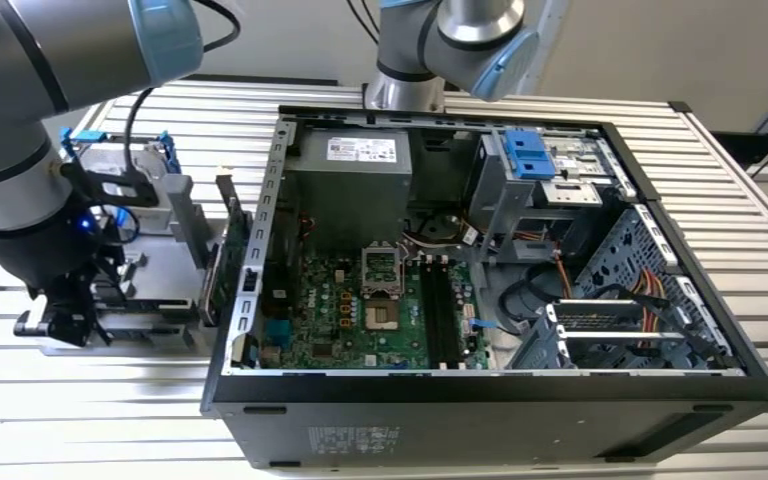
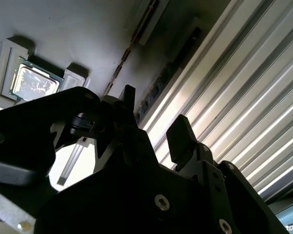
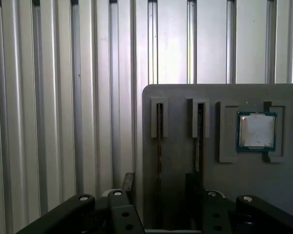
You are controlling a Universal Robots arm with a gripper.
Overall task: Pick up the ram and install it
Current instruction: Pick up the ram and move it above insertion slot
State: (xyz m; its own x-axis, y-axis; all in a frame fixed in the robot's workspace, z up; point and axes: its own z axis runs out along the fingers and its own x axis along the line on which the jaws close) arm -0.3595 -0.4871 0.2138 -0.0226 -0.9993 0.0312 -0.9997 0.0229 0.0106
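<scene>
Above grey holder (image 3: 180, 95), gripper (image 3: 160, 179) hovers, fingers (image 2: 180, 136) apart, over slotted ram (image 3: 159, 146).

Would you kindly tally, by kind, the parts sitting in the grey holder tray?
Ram sticks: 2
Processor chip: 1
Total: 3

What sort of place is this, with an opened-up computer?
Probably a robotics lab for computer assembly: a robot arm, an open computer case on a slatted metal table, a grey tray holding a processor chip.
</scene>
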